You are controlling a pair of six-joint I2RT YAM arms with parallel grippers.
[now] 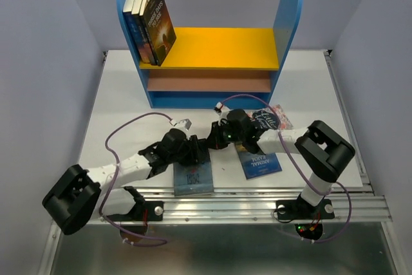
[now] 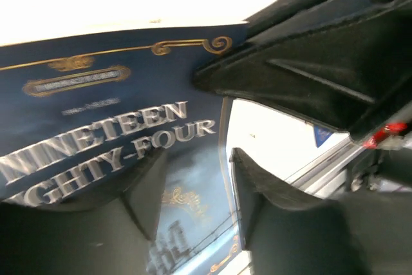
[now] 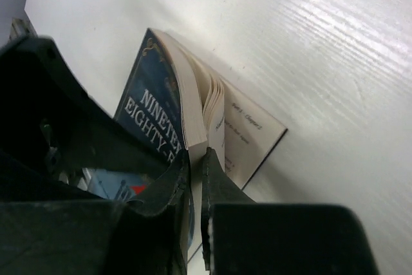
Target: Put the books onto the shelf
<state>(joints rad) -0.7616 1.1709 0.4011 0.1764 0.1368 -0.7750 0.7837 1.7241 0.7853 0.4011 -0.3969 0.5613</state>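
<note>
A dark blue book titled Nineteen Eighty-Four (image 1: 193, 181) (image 2: 96, 140) (image 3: 151, 104) lies on the white table near its front edge. My right gripper (image 1: 211, 141) (image 3: 196, 159) (image 2: 212, 78) is shut on its upper right corner, pinching the front cover and a batch of pages. That batch is lifted off the lower pages (image 3: 248, 136), which stay flat. My left gripper (image 1: 193, 149) (image 2: 196, 159) hovers open over the cover, near the book's right edge. Several books (image 1: 148, 20) lean at the left of the shelf's (image 1: 219, 46) yellow board. Two more books (image 1: 261, 162) (image 1: 273, 119) lie to the right.
A metal rail (image 1: 257, 201) runs along the table's near edge by the arm bases. Purple cables (image 1: 122, 133) loop along both arms. The shelf's blue side panels (image 1: 288, 11) rise at the back. Grey walls close in both sides.
</note>
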